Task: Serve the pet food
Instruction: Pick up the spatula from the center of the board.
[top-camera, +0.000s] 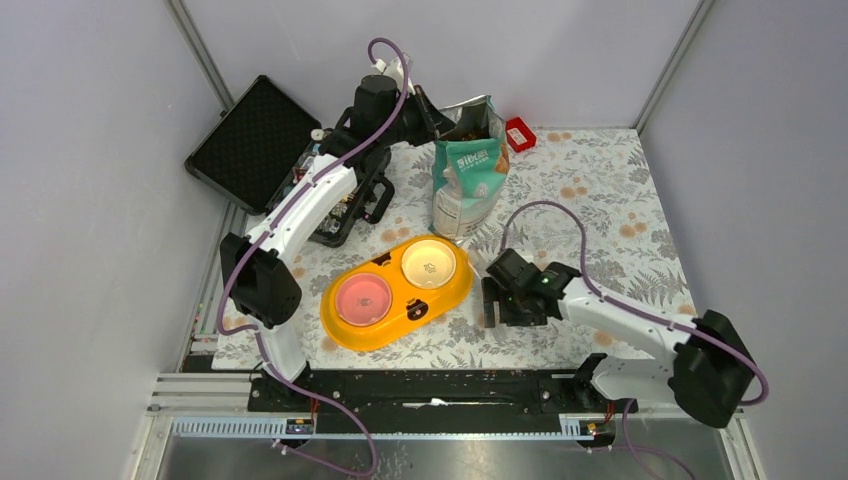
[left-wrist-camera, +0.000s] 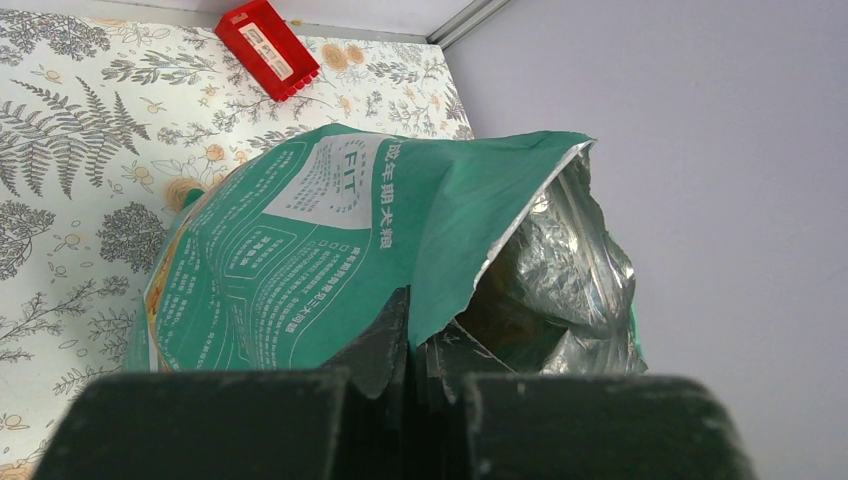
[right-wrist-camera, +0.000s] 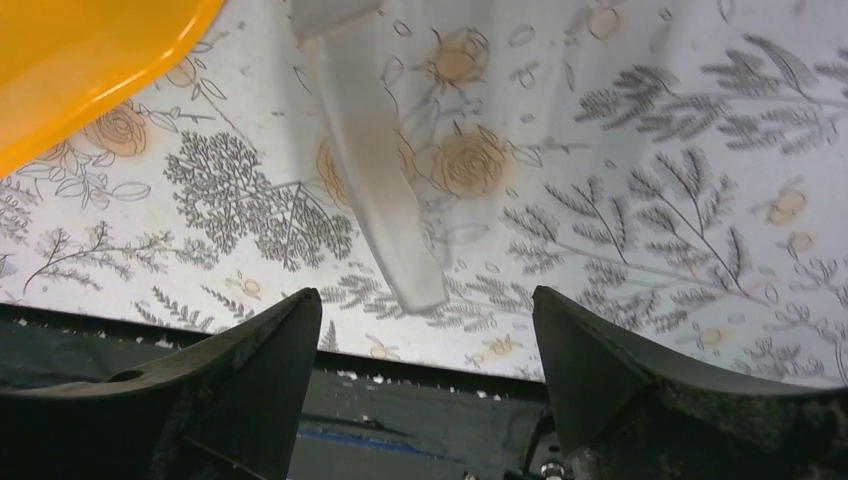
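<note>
The teal-and-white pouch (top-camera: 468, 170) stands upright at the back of the mat, its top torn open. My left gripper (top-camera: 438, 122) is shut on the pouch's torn top edge; in the left wrist view the fingers (left-wrist-camera: 390, 335) pinch the teal film of the pouch (left-wrist-camera: 300, 230), beside the silver lining. The kibble does not show clearly; the inside is dark. The yellow double feeder (top-camera: 345, 335) holds a pink bowl (top-camera: 362, 297) and a white bowl (top-camera: 428, 263), both without kibble. My right gripper (top-camera: 490, 302) is open and empty, low over the mat right of the feeder.
A translucent white scoop handle (right-wrist-camera: 375, 190) lies on the mat just ahead of the right gripper (right-wrist-camera: 425, 300), next to the feeder's yellow edge (right-wrist-camera: 80, 70). A small red box (top-camera: 520, 133) sits behind the pouch. An open black case (top-camera: 255, 140) lies at the back left.
</note>
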